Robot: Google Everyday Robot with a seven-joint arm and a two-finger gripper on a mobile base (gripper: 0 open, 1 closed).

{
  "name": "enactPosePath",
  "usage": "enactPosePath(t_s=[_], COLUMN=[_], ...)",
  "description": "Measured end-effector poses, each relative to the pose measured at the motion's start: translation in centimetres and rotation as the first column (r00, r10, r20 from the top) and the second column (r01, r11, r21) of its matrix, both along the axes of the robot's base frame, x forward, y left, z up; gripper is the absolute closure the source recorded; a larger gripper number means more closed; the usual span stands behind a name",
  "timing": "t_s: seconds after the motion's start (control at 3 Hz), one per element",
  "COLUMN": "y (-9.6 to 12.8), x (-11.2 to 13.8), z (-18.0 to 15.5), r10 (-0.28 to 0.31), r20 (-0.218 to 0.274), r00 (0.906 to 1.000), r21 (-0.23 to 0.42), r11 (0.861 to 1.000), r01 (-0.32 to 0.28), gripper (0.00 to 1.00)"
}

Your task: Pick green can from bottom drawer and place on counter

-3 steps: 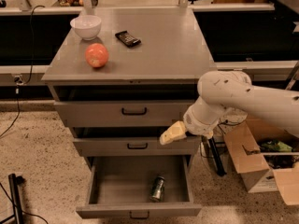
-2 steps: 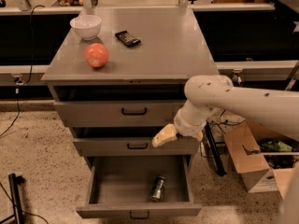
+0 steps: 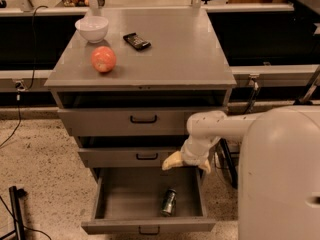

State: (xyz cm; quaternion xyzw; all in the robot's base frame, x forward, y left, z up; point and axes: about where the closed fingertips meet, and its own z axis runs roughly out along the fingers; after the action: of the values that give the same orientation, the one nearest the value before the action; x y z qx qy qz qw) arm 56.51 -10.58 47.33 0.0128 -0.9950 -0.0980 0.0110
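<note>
Our gripper [image 3: 187, 165] is hovering empty, jaws spread apart, above the back right of the open bottom drawer [image 3: 150, 227]. We are judging the pick as not yet made: the green can [image 3: 168, 202] is lying on the drawer floor just below, untouched. Grasping, lifting and placing it on the counter [image 3: 175, 59] are all remaining.

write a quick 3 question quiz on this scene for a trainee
1. True or false: the green can lies inside the open bottom drawer.
2. The gripper is: A) resting on the counter; B) in front of the middle drawer, above the open bottom drawer, apart from the can; C) closed around the can.
3. How many things rest on the counter?

Key: 1 true. 2 B. 3 three: white bowl, red fruit, black object.
</note>
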Motion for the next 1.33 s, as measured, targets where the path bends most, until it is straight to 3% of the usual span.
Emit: enactPosePath(t_s=[0.33, 0.67, 1.0, 1.33], y=[0.9, 0.9, 3.0, 5.0], x=[1.7, 1.7, 2.1, 2.6], z=[-0.3, -0.2, -2.1, -6.8], r10=[-0.094, -0.093, -0.054, -0.159], r20=[0.044, 0.045, 0.023, -0.020], r00=[0.9946, 0.9947, 0.9983, 0.9871], r21=[0.038, 0.038, 0.045, 0.095], r11=[0.995, 0.995, 0.998, 0.983], r01=[0.092, 0.091, 0.053, 0.160], gripper=[0.00, 0.00, 0.00, 0.00])
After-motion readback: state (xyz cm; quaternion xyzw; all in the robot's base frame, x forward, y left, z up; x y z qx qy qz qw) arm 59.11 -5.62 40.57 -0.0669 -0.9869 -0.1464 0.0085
